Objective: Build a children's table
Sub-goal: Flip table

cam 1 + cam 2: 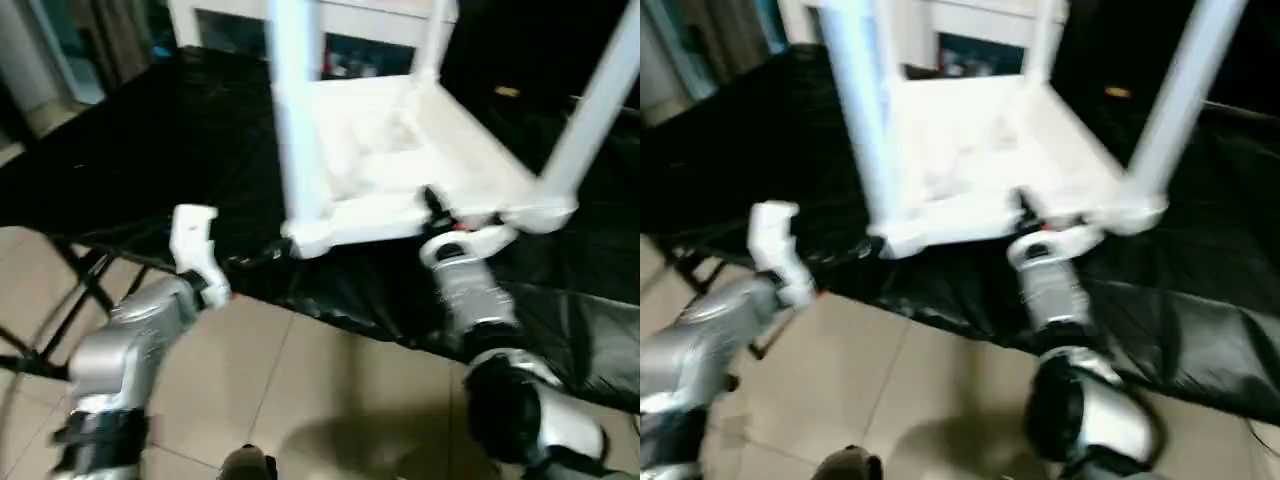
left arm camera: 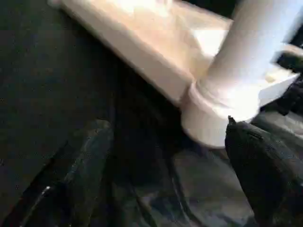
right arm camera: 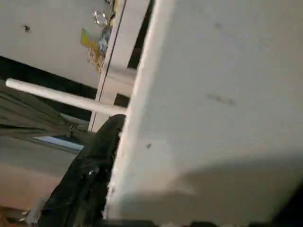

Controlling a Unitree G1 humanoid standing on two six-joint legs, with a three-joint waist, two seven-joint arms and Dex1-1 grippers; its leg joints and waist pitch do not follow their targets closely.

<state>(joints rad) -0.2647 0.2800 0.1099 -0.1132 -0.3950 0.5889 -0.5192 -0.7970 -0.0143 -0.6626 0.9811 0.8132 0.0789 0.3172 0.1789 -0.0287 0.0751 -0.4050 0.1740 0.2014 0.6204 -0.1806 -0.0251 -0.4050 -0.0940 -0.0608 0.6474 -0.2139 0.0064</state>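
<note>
The tabletop (image 1: 400, 150) lies upside down on the black-covered desk (image 1: 140, 150), its ribbed underside facing up, with white legs standing up out of its corner sockets. One leg (image 1: 300, 110) rises from the socket at the near corner on the robot's left side, another (image 1: 595, 110) leans up from the near corner on the right, and a third (image 1: 437, 40) stands at a far corner. Beyond the tabletop, past the desk's far edge, is a white cabinet (image 1: 340, 40) with dark glass doors.

The right gripper (image 1: 432, 203) is at the tabletop's near edge, between the two near corner sockets. In the right wrist view one black finger (image 3: 102, 161) lies against the side of a white panel of the tabletop — the jaws appear closed on that edge, though the other finger is hidden behind the panel.

The left gripper (image 2: 165, 156) sits low over the desk just short of the near left corner socket (image 2: 213, 111). Its jaws are spread wide and hold nothing — one finger (image 2: 87, 161) hangs above the black cover, the other (image 2: 265, 170) is close beside the socket, and whether it touches cannot be told. From the head views the left wrist (image 1: 195, 245) hangs at the desk's near edge, to the left of that corner.

Below the desk's near edge is a tiled floor (image 1: 300, 390).
</note>
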